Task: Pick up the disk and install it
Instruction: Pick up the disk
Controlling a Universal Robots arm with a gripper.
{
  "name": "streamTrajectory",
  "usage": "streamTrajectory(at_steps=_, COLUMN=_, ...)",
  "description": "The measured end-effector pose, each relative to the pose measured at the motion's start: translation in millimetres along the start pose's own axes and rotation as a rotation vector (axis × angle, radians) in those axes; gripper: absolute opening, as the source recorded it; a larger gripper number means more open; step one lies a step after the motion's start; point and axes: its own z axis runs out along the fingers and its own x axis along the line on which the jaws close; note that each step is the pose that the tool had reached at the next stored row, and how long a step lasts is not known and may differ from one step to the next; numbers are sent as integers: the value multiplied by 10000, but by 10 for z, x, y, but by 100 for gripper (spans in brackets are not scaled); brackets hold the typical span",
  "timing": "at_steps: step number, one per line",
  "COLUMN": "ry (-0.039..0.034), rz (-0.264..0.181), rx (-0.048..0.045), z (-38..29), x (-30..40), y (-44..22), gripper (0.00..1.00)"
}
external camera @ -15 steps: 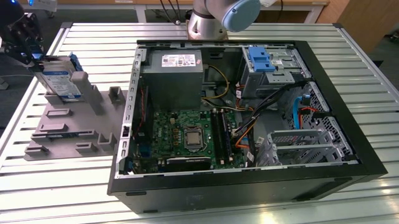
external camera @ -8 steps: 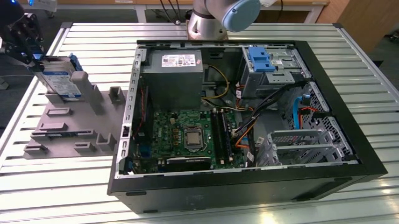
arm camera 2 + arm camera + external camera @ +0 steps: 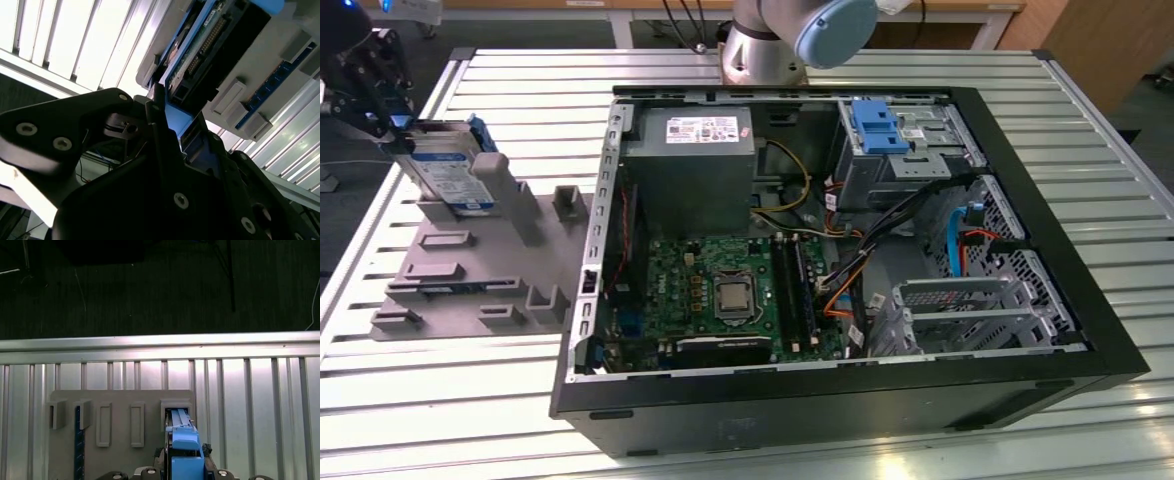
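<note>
The disk [image 3: 450,172] stands on edge, leaning slightly, in a slot of the grey holder plate [image 3: 494,268]. It sits near the bench's [image 3: 534,70] far corner at the exterior view's left. It has a silver body with a white-and-blue label, framed by a blue plastic carrier.

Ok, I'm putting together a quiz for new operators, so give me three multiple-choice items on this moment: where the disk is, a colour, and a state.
1. Where is the disk?
A on the motherboard
B in a slot of the grey holder plate
C flat on the table

2. What colour is the disk's carrier?
A red
B blue
C green

3. How is the disk placed?
A upright on its edge
B lying label-up
C tipped over

Answers:
1 B: in the exterior view it sits in the plate, to the left of the computer case.
2 B: the frame shows blue in both wrist views.
3 A: it stands on edge in its slot.
</note>
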Motion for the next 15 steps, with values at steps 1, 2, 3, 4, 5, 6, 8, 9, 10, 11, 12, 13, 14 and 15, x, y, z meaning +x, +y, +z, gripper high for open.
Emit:
streamTrajectory(at_steps=1, ry=0, rz=-66, rx=-1, z=1, x=1, y=0, gripper=36)
streamTrajectory(at_steps=2, ry=3, rz=-187, rx=-4, z=1, x=1, y=0, gripper=36)
streamTrajectory(at_steps=3, ry=5, rz=-312, rx=-7, z=1, x=1, y=0, gripper=36)
streamTrajectory(at_steps=4, ry=6, rz=-399, rx=-8, z=2, x=2, y=0, gripper=36)
streamTrajectory(at_steps=5, ry=6, rz=-406, rx=-8, z=1, x=2, y=0, gripper=36)
streamTrajectory(at_steps=6, ry=7, rz=-408, rx=-8, z=1, x=2, y=0, gripper=36)
streamTrajectory(at_steps=8, ry=7, rz=-413, rx=-9, z=1, x=3, y=0, gripper=36)
streamTrajectory(at_steps=9, ry=8, rz=-406, rx=-8, z=2, x=3, y=0, gripper=36)
streamTrajectory(at_steps=10, ry=13, rz=-323, rx=-6, z=3, x=3, y=0, gripper=36)
streamTrajectory(at_steps=11, ry=19, rz=-180, rx=-3, z=4, x=3, y=-1, gripper=36)
streamTrajectory(at_steps=12, ry=31, rz=-74, rx=0, z=5, x=3, y=-1, gripper=36)
streamTrajectory(at_steps=13, ry=32, rz=-67, rx=0, z=5, x=3, y=-1, gripper=36)
streamTrajectory(at_steps=14, ry=32, rz=-65, rx=0, z=4, x=3, y=0, gripper=36)
streamTrajectory(at_steps=15, ry=32, rz=-65, rx=1, z=5, x=3, y=0, gripper=36)
